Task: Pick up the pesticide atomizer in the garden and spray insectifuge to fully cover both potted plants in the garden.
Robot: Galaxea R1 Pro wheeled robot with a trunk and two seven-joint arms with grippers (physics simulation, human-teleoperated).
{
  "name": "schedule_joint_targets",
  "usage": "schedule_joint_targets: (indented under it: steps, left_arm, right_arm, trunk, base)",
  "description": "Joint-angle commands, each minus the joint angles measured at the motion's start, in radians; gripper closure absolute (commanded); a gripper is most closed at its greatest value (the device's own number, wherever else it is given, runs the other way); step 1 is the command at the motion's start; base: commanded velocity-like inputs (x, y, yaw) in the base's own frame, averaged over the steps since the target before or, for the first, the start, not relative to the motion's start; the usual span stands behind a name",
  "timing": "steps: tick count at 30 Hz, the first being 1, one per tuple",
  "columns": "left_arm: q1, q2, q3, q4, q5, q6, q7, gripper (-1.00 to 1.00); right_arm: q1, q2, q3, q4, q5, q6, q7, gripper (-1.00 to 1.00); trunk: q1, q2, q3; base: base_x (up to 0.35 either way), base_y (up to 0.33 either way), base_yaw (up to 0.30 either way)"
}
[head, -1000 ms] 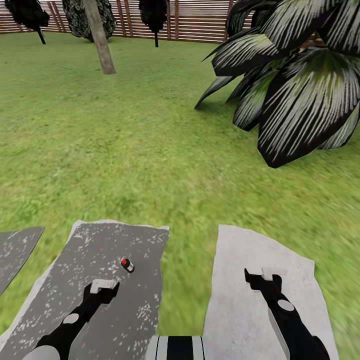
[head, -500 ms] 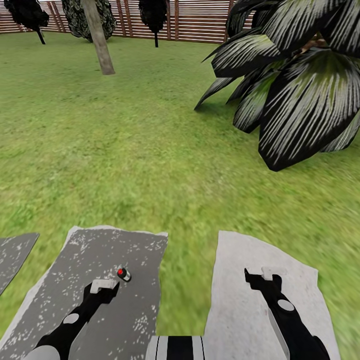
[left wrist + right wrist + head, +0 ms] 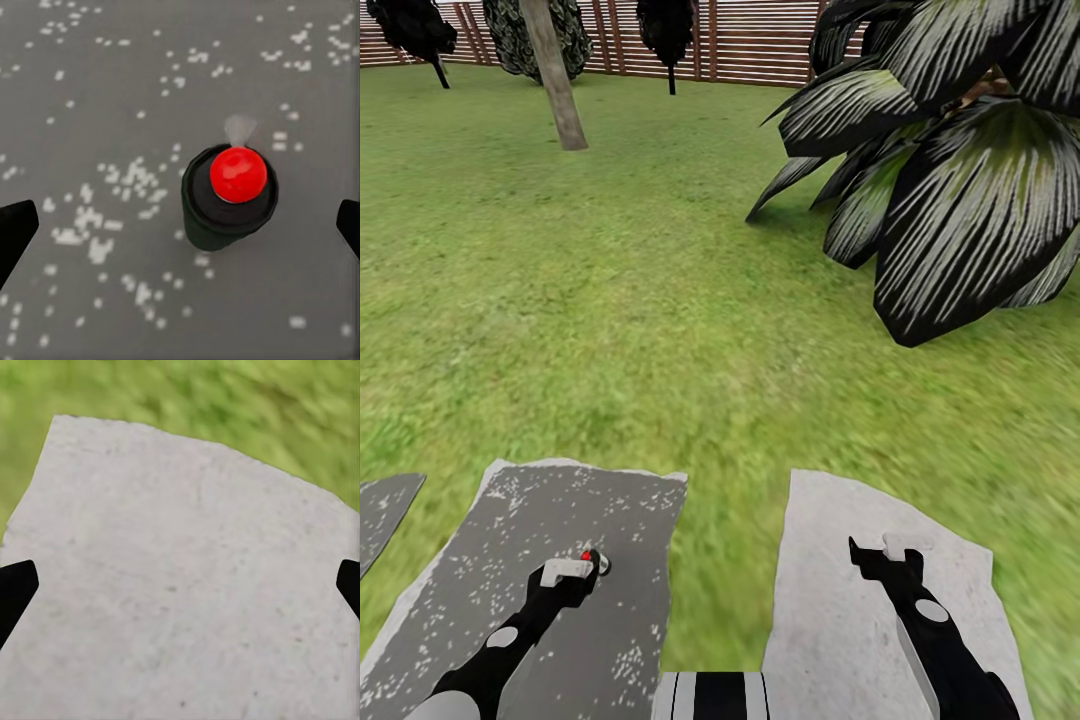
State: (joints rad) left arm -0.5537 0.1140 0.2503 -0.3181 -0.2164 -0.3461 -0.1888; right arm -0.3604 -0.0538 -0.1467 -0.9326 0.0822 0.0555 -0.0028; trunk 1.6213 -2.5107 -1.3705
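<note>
Standing upright on dark speckled grey stone slab [image 3: 540, 520]: small dark-green pesticide atomizer with red-spotted top [image 3: 227, 199], likely light, rigid, tippable. Hovering above: left gripper [image 3: 180, 229], jaws wide, empty. Gripping mid-body advisable.

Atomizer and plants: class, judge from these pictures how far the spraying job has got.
Done: the robot has reached the atomizer, which stands on a dark speckled slab. In hand: the left gripper hangs open above it, a finger on either side, not gripping yet. The right gripper is open over a pale slab. Left: grasping, lifting, and spraying both potted plants.
</note>
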Motion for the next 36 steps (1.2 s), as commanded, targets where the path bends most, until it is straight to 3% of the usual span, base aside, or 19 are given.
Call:
schedule_joint_targets:
  steps: [1,7,14,32,36]
  left_arm:
    - [-0.001,-0.001,0.009,0.001,-0.008,-0.004,-0.006,-1.00]
    - [0.000,-0.001,0.008,0.002,-0.009,-0.008,-0.006,-1.00]
    - [0.000,-0.004,0.008,0.003,-0.012,-0.064,-0.004,-1.00]
    - [0.000,-0.003,0.008,0.004,-0.009,-0.069,0.022,-1.00]
    - [0.001,-0.004,0.008,0.006,-0.009,-0.072,0.023,-1.00]
  right_arm:
    - [0.000,0.000,-0.001,-0.002,0.009,0.006,0.000,-1.00]
    - [0.000,0.000,-0.001,-0.002,0.009,0.006,0.000,-1.00]
    - [0.000,0.000,-0.001,-0.002,0.009,0.006,0.000,-1.00]
    - [0.000,0.000,-0.001,-0.002,0.009,0.006,0.000,-1.00]
    - [0.000,0.000,-0.002,-0.003,0.008,0.006,0.000,-1.00]
  trunk:
    - [0.000,0.000,-0.001]
    - [0.000,0.000,-0.001]
    - [0.000,0.000,-0.001]
    - [0.000,0.000,-0.001]
    - [0.002,-0.001,-0.019]
  base:
    - [0.014,-0.016,0.000]
    - [0.004,-0.004,0.000]
    - [0.000,-0.004,0.000]
    - [0.000,-0.050,0.000]
    - [0.000,0.000,0.000]
